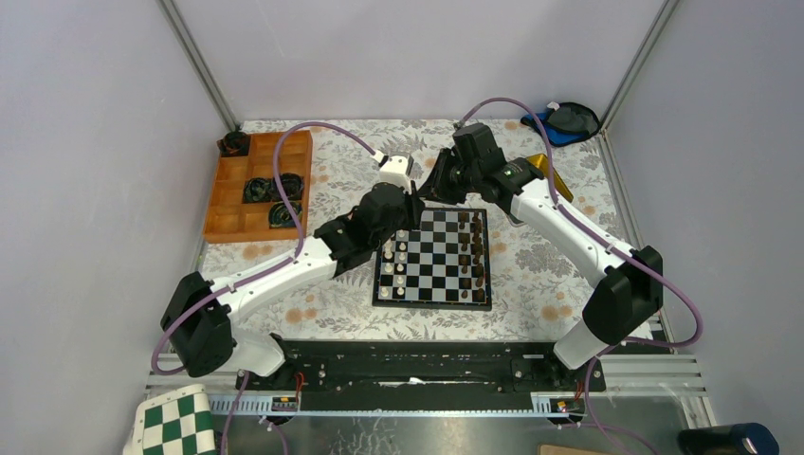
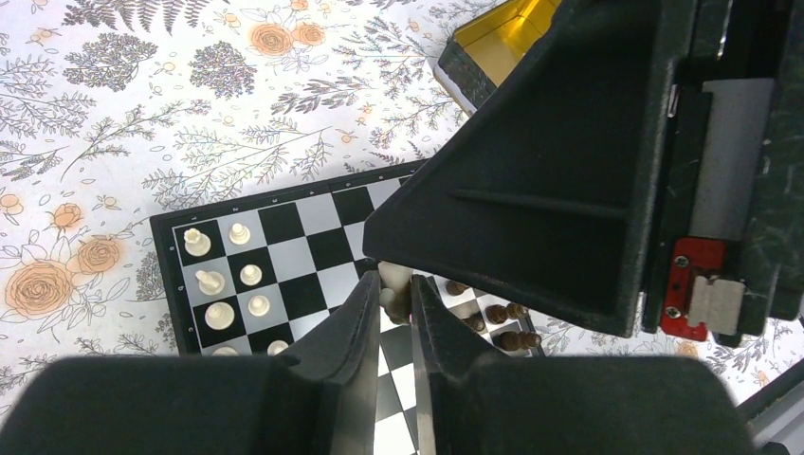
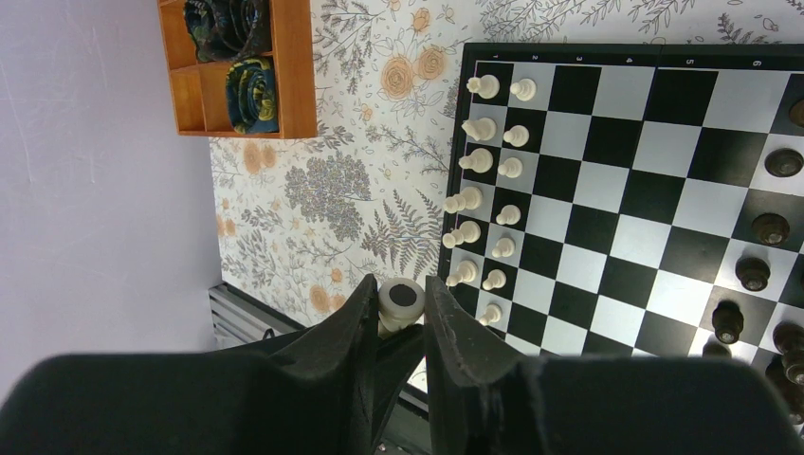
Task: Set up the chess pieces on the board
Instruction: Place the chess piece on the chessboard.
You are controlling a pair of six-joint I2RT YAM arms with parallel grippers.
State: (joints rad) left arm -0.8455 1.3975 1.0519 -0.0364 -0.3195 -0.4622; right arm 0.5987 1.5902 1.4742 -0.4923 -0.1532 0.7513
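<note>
While the right gripper (image 3: 398,289) pinches a cream chess piece (image 3: 401,300), base toward its wrist, the left gripper (image 2: 393,286) flanks that piece closely; firm contact cannot be confirmed.

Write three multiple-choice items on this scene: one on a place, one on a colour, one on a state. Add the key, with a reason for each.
1. Seen from above, where is the wooden tray relative to the board?
A. To its far left
B. To its right
C. On top of it

2. What colour are the pieces on the board's side towards the tray?
A. Dark brown
B. Cream
C. Green

3. What state is the right gripper in?
A. Open and empty
B. Shut on a cream piece
C. Resting open on the tray

Key:
1 A: the tray lies by the left wall, apart from the board.
2 B: cream pieces line that side, and the dark ones stand opposite.
3 B: its wrist view shows the piece pinched between its fingers.
</note>
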